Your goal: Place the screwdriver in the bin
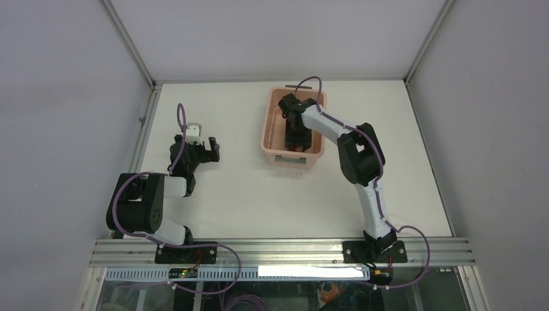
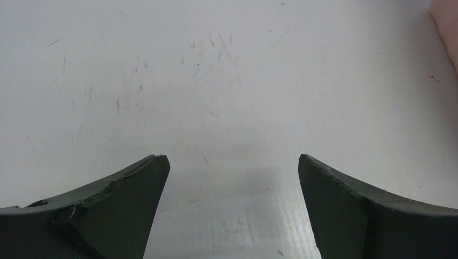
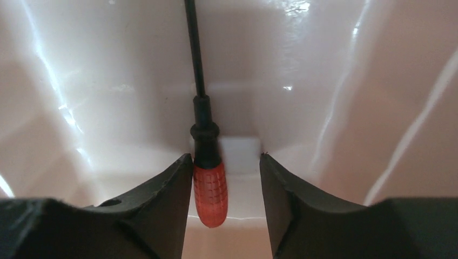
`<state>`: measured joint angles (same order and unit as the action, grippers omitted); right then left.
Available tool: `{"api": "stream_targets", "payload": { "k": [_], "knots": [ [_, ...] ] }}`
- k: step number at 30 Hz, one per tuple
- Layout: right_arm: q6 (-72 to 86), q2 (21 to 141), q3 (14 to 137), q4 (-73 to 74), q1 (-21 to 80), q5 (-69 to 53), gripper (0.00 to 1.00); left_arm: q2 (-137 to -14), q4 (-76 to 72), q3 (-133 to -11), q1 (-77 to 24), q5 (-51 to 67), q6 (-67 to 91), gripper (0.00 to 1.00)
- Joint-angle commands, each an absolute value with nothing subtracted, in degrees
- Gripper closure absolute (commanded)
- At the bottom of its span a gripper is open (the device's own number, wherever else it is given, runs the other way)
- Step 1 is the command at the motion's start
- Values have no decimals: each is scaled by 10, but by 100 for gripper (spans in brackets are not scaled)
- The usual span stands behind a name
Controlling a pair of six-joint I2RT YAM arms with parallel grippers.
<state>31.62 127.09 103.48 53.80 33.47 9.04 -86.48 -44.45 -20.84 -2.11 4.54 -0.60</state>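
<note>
The salmon-pink bin [image 1: 267, 129] stands at the back middle of the table. My right gripper [image 1: 296, 137] reaches down inside it. In the right wrist view, the screwdriver [image 3: 209, 189] sits between the jaws of the right gripper [image 3: 226, 159]. Its red handle rests against the left finger [image 3: 162, 199]. A clear gap separates it from the right finger [image 3: 291, 199], and its thin black shaft points away over the bin's glossy floor. The jaws stand apart, open. My left gripper [image 1: 206, 148] hovers open over bare table, left of the bin.
The left wrist view shows scratched white table [image 2: 216, 81] between the left gripper's [image 2: 232, 159] spread fingers, with a sliver of the bin [image 2: 448, 27] at the top right. Metal frame rails border the table at left, back and right.
</note>
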Motion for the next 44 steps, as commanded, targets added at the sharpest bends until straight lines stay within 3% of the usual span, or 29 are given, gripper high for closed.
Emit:
{"api": "stream_targets", "payload": {
  "k": [1,3,5,6,13,19,25,30,36,44],
  "knots": [
    [302,1193,1072,556,335,123,45,-863,-465,-217,-13,49,-1,1],
    [286,1161,1084,562,335,119,34,-863,-465,-217,-13,49,-2,1],
    [261,1126,1093,563,335,108,8,-863,-465,-217,-14,49,-1,1],
    [246,1109,1095,561,335,102,2,-863,-465,-217,-14,49,-1,1],
    [180,947,1044,512,280,11,1,-863,-465,-217,-14,48,-1,1],
    [156,794,850,390,155,-62,1,-863,-465,-217,-14,49,-1,1],
    [124,686,649,300,73,-32,1,-863,-465,-217,-14,48,-1,1],
    [130,645,514,214,63,41,1,-863,-466,-217,-14,48,-1,1],
    [160,604,404,115,63,43,1,-863,-465,-217,-14,48,-1,1],
    [175,620,373,72,63,53,1,-863,-465,-217,-14,48,-1,1]
  ]
}}
